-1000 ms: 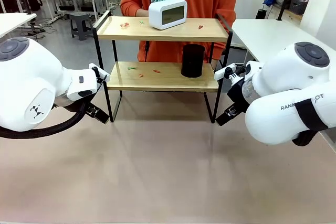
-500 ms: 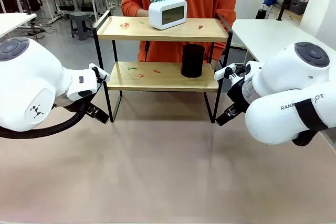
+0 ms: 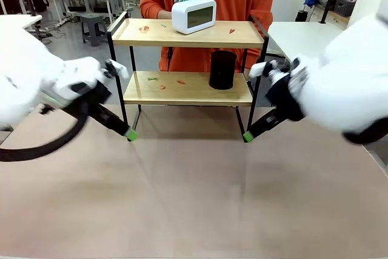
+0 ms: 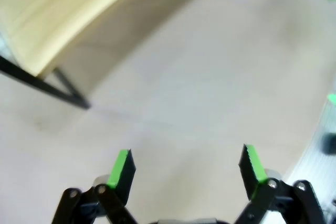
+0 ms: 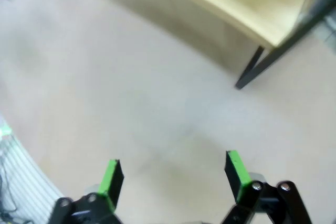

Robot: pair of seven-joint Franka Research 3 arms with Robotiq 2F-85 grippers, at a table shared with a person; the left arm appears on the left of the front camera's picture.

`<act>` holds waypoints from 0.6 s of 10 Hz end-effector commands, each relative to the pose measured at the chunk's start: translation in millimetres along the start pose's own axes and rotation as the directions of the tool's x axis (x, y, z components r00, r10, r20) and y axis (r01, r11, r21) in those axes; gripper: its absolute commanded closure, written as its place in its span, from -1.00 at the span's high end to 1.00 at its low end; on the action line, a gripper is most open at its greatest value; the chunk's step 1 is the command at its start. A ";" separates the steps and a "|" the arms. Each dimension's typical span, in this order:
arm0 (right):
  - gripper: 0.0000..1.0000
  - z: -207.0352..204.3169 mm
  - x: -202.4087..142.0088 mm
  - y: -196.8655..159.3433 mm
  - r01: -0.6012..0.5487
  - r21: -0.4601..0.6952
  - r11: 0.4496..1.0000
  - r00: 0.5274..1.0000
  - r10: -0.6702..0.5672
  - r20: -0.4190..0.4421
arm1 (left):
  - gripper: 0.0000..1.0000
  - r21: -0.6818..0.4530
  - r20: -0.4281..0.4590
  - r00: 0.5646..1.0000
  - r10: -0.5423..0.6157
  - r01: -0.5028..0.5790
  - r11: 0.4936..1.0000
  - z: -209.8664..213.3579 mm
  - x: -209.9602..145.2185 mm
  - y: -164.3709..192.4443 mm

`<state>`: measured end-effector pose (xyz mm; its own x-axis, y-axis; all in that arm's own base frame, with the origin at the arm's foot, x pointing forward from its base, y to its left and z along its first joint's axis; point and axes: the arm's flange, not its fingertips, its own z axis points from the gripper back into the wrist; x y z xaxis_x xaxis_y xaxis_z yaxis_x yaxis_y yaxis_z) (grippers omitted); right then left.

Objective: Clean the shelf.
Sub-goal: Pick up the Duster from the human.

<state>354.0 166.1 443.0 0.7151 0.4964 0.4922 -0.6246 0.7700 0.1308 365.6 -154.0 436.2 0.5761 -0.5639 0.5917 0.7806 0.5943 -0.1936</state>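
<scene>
Beige tabletop (image 3: 182,198): shelf (image 3: 200,92), black frame, two pale wood boards, coloured scraps (image 3: 144,28) on both; left gripper (image 4: 186,163), right gripper (image 5: 173,174) fingers spread, empty

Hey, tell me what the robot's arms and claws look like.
The left arm and right arm are bulky, rounded and white, too blurred here to read any markings. A black cable loops beneath the left arm. The left claw and right claw are black metal linkages, each with two slim fingers tipped by bright green pads.
</scene>
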 end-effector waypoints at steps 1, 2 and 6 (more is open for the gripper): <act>1.00 103.0 -18.0 -34.6 0.283 0.150 0.947 0.958 -0.287 0.005 | 1.00 -0.219 -0.004 0.999 0.054 -0.054 0.974 86.7 -44.9 25.4; 1.00 142.4 -41.7 -53.6 0.385 0.221 0.896 0.918 -0.396 0.006 | 1.00 -0.318 0.109 0.988 0.108 -0.068 0.946 120.2 -70.5 35.6; 1.00 175.0 -128.0 -177.0 0.608 0.607 0.512 0.614 -0.788 0.049 | 1.00 -0.547 0.439 0.758 0.483 -0.201 0.813 155.2 -139.8 104.8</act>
<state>293.4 -91.4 532.5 0.9390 -0.1811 0.2922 -0.1421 0.5696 0.8096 311.4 83.9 483.8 0.7040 0.0055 0.7101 0.6664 0.3405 -0.6633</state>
